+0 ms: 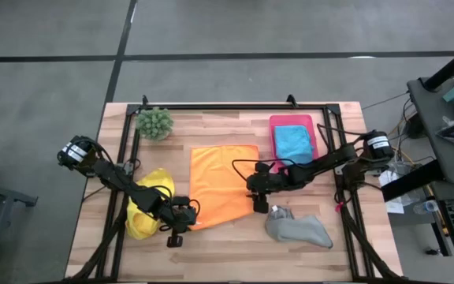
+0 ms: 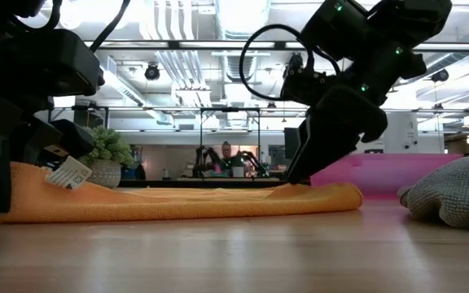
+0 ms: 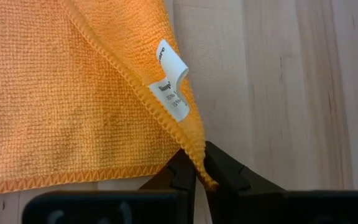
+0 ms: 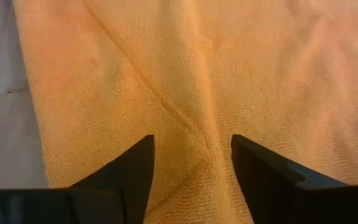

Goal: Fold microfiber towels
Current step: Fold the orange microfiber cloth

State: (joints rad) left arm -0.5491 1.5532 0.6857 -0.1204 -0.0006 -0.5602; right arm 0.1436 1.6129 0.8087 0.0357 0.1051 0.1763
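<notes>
The orange towel lies flat mid-tabletop, left of the pink tray. The left gripper pinches its near-left corner, jaws clamped. The right gripper, jaws apart, hovers over the towel's right edge, holding nothing, nearer the opposite corner.

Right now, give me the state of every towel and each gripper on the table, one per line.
orange towel: spread flat, one corner pinched
blue towel: folded, in the pink tray
grey towel: crumpled heap
yellow towel: bunched under the left arm
left gripper: shut on the orange towel's tagged corner
right gripper: open over the orange towel
</notes>
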